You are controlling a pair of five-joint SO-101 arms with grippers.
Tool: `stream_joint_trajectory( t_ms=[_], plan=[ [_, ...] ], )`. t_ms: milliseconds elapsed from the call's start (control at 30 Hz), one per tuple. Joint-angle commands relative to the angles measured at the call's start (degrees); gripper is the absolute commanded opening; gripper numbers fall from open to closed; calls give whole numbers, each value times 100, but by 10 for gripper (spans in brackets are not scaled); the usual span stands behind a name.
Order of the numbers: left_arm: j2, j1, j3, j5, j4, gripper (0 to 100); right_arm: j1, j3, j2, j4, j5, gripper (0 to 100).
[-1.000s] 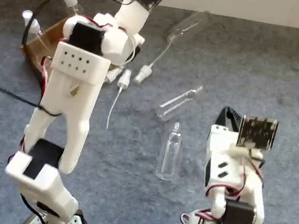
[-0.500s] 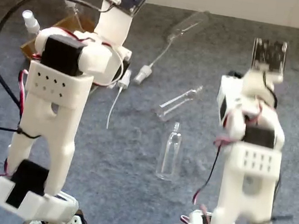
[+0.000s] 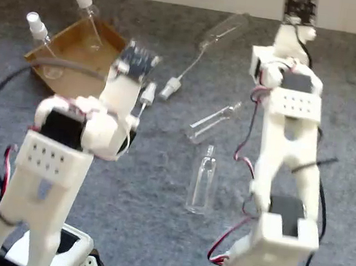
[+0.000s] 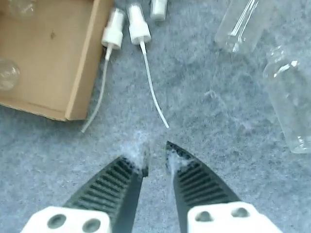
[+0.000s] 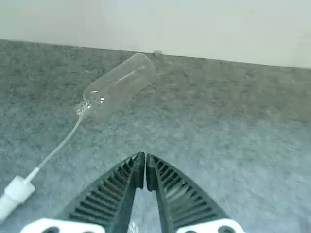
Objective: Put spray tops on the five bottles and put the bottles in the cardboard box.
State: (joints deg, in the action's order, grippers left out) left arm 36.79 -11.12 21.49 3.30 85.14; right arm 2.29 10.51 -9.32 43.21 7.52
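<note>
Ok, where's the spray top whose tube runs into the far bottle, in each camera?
High view: spray top mid-table, between cardboard box and far bottle.
Left wrist view: spray top cut by the frame edge, beside two loose tops.
Right wrist view: spray top on the tube leaving that bottle.
Shared landmark in the high and right wrist views: the far bottle.

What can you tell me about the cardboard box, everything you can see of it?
The cardboard box is a shallow, open-topped brown tray with low walls. It sits flat on the grey carpet at the far left, turned cornerwise to the arms. Inside it a capped clear bottle and a second capped bottle stand leaning, white spray tops up. A loose spray top lies close beside its outer wall.
</note>
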Motion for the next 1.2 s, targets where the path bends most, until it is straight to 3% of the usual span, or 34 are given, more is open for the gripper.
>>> stream_joint_trajectory(
  t_ms=[0, 400, 567, 867, 1167],
  plan=[
    [1051, -75, 1833, -79, -1196, 5, 242, 1895, -1165, -4, 62, 11],
    [1402, -75, 3345, -651, -2453, 5, 356, 7055, -5349, -40, 62, 11],
    [1402, -84, 3785, -633, -3033, 5, 462, 8444, -6651, -1165, 70, 11],
    [1402, -84, 4277, -615, -3745, 5, 699, 7697, -7327, -3371, 70, 11],
    [1402, -84, 4286, -615, -3745, 5, 787, 6677, -7319, -3785, 70, 11]
  ],
)
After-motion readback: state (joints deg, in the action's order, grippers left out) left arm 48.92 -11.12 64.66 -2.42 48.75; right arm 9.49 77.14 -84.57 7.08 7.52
